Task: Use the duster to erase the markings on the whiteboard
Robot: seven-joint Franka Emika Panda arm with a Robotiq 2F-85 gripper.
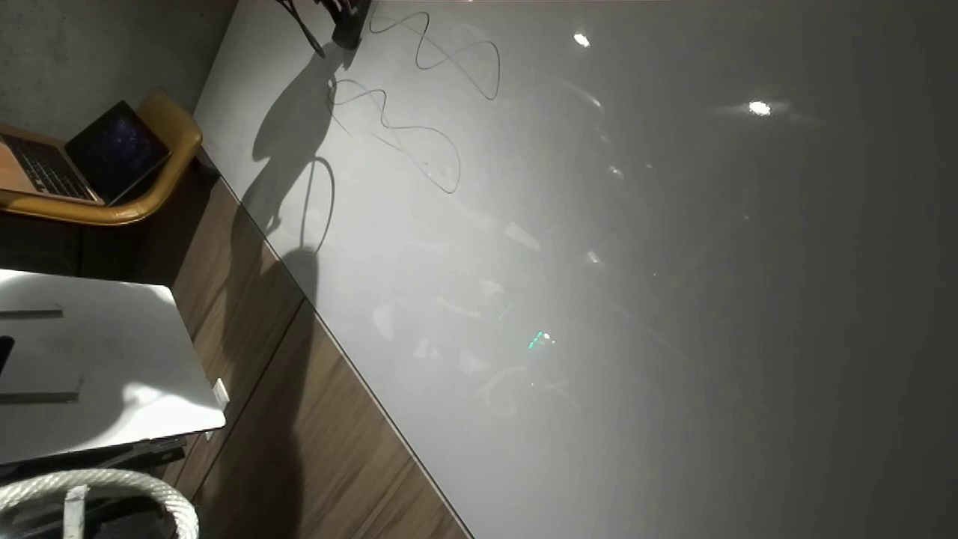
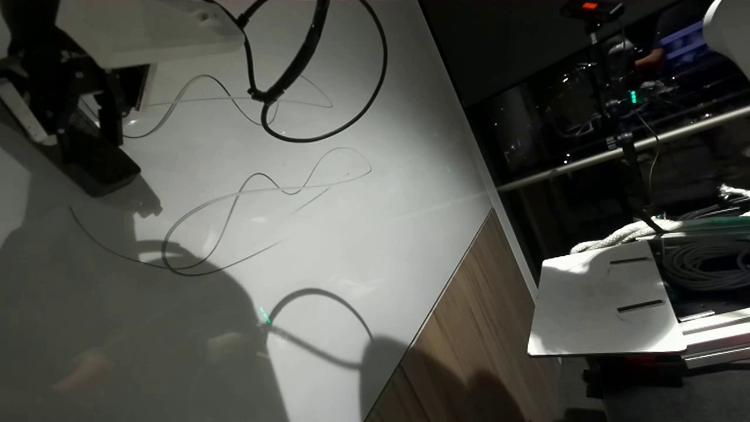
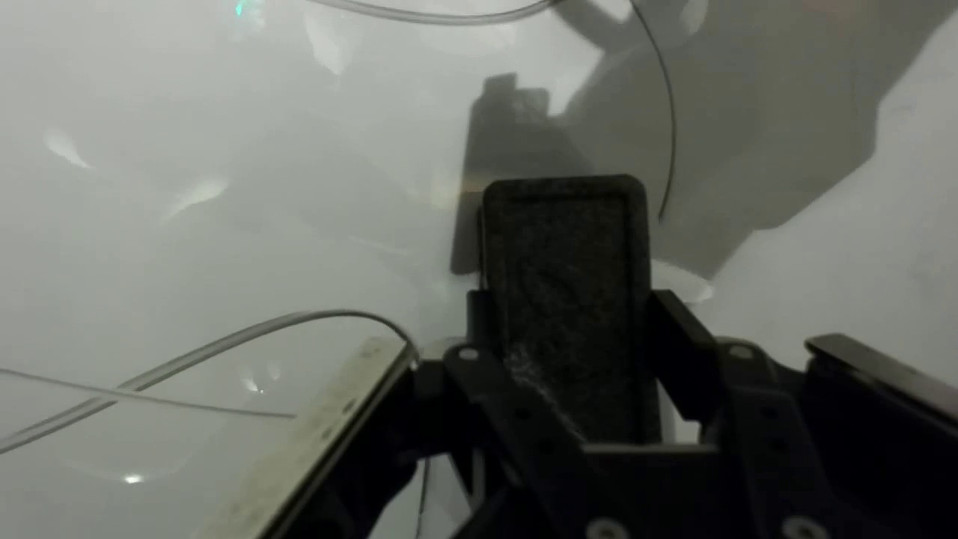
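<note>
Looping, illegible markings [image 2: 239, 194] on whiteboard [image 1: 644, 247]

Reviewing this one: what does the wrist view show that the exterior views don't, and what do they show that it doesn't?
Wrist view only: a pale smear across the face of the duster.

Exterior only: the laptop and chair in an exterior view; the tabletop, rope and wood panel in both exterior views.

Shared: the wrist view and an exterior view clearly show the gripper holding the duster; all three show the whiteboard and markings.
</note>
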